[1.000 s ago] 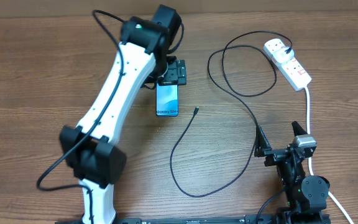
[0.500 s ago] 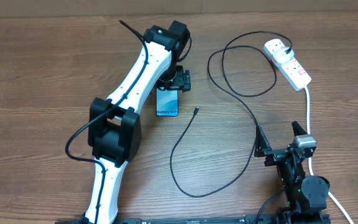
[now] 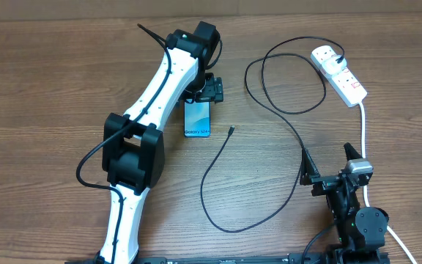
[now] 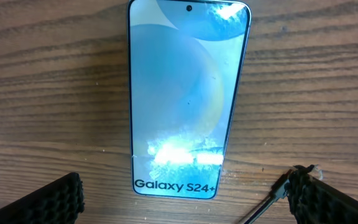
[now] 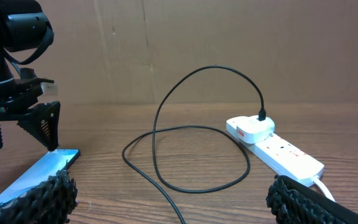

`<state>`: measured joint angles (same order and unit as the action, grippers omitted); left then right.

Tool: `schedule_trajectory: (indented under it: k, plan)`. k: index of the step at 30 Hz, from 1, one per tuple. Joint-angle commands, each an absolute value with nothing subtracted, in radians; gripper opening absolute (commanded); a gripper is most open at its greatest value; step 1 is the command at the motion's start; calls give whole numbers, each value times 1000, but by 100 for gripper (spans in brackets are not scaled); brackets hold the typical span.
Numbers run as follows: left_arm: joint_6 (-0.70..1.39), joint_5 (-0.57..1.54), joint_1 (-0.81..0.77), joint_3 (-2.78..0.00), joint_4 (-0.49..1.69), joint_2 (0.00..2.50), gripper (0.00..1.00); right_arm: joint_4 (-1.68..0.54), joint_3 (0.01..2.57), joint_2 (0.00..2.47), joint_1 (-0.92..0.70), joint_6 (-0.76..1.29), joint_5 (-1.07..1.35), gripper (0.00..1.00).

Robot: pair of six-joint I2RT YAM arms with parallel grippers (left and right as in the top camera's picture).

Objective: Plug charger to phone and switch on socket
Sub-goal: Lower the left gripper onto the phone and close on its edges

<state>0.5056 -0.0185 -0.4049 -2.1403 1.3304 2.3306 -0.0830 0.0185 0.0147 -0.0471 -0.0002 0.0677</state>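
- Left gripper point(image 3: 208, 89): jaws wide, over phone's far end.
- Right gripper point(image 3: 329, 161): wide, holding nothing.
- Socket point(image 3: 341, 75): far right.
- Phone point(image 3: 197, 121): flat, screen up.
- Charger point(image 3: 327, 56): plugged into socket; connector tip point(image 3: 230, 131) loose just beside phone.

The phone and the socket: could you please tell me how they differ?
The phone is a blue-screened slab mid-table; the socket is a white strip with red markings far right. The socket has the charger plugged in; the phone has nothing connected. Both lie flat on the table.
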Motion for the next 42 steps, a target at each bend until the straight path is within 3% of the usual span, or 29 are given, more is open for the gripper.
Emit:
schedule_trajectory:
  k: [1, 42]
  plan:
    - [479, 2, -402, -2158, 1320, 2350, 100, -80, 9, 4, -44, 3, 65, 100]
    - [442, -1, -385, -1965, 1124, 2351, 100, -80, 9, 4, -44, 3, 65, 100]
